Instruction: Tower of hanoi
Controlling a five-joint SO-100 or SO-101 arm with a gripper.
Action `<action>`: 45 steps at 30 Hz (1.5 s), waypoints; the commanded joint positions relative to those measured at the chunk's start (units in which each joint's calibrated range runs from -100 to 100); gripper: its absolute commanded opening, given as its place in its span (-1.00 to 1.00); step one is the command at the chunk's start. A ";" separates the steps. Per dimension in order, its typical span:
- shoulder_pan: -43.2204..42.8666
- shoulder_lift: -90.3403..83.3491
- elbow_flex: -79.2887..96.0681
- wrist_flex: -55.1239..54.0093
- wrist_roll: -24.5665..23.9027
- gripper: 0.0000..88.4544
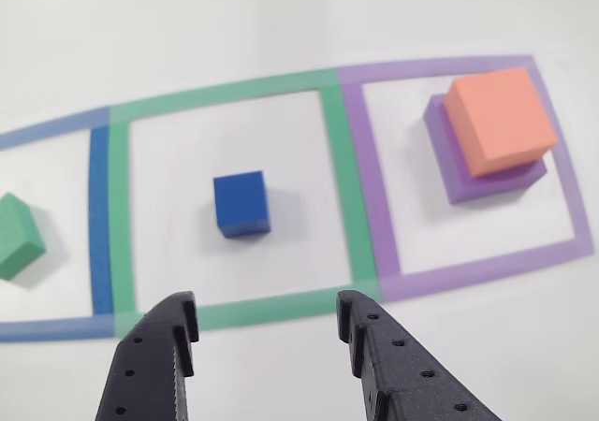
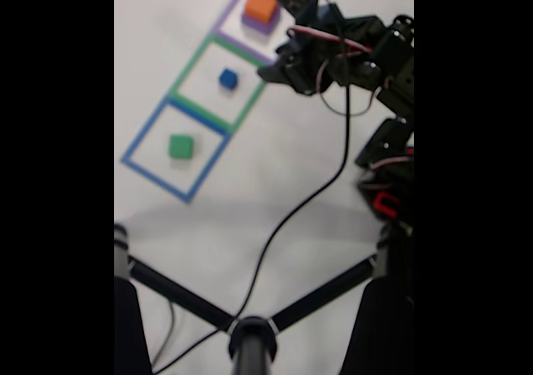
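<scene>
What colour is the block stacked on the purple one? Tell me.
Salmon-orange block on the purple block, clearest in the other view.

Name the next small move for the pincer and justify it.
Probably ease the open pincer forward and down over the blue cube. The cube sits alone in the green outline, just ahead of the jaws, uncovered, and it is the smallest block, so it can move freely.

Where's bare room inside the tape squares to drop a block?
Green tape square: free all around the blue cube. Blue tape square: margin around the green block. Purple tape square is crowded, with the salmon-orange block on the purple block. End effector open outside the squares.
</scene>
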 commanded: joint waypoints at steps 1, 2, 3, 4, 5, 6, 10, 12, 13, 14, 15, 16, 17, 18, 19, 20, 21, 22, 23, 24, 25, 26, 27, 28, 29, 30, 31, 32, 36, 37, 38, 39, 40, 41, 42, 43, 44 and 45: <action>1.77 -2.00 12.13 -17.01 2.76 -0.58; 1.93 -1.60 14.77 -20.74 2.76 -0.58; 2.08 -1.12 17.86 -25.35 2.76 -0.58; 2.08 -0.40 20.49 -29.96 2.76 -0.57; 2.08 0.80 23.04 -34.90 2.76 -0.55; 2.08 2.25 24.76 -39.03 2.76 -0.54; 1.16 9.46 28.31 -51.82 2.76 -0.51; 0.71 13.95 29.85 -59.18 2.76 -0.51; 0.48 16.51 30.40 -62.91 2.76 -0.50; 0.25 18.59 30.76 -65.58 2.76 -0.50; 0.10 21.32 31.22 -69.38 2.76 -0.50; -0.13 23.88 31.58 -72.86 2.76 -0.50; -0.29 26.53 31.85 -76.18 2.76 -0.50; -0.51 29.65 32.31 -80.55 2.76 -0.49; -0.74 32.13 32.58 -83.79 2.76 -0.49; -0.90 34.94 32.58 -86.70 2.76 -0.49; -0.97 37.74 32.58 -89.45 2.76 -0.49; -1.12 40.55 32.40 -92.29 2.76 -0.49; -1.12 43.03 32.22 -94.96 2.76 -0.49; -1.12 45.76 32.12 -97.87 2.76 -0.49; -1.12 48.00 31.94 -100.22 2.76 -0.49; -1.12 50.40 31.49 -102.48 2.76 -0.49; -0.97 52.41 31.12 -104.18 2.76 -0.49; -0.90 54.57 30.67 -106.05 2.76 -0.49; -0.82 56.41 30.22 -107.58 2.76 -0.49; -0.74 58.42 29.49 -109.20 2.76 -0.49; -0.74 60.10 28.76 -110.42 2.76 -0.50; -0.67 61.78 27.94 -111.47 2.76 -0.50; -0.59 67.55 23.76 -113.49 2.76 -0.50; -0.44 68.91 22.58 -113.82 2.76 -0.50; -0.44 70.03 21.77 -114.14 2.76 -0.50; -0.36 71.16 21.04 -114.71 2.76 -0.51; -0.36 72.20 20.40 -115.35 2.76 -0.51; -0.36 73.24 19.86 -115.92 2.76 -0.51; -0.36 74.12 19.40 -116.49 2.76 -0.51; -0.44 75.00 19.04 -117.22 2.76 -0.51; -0.51 75.64 18.95 -117.86 2.76 -0.51; -0.67 76.45 18.86 -118.67 2.76 -0.51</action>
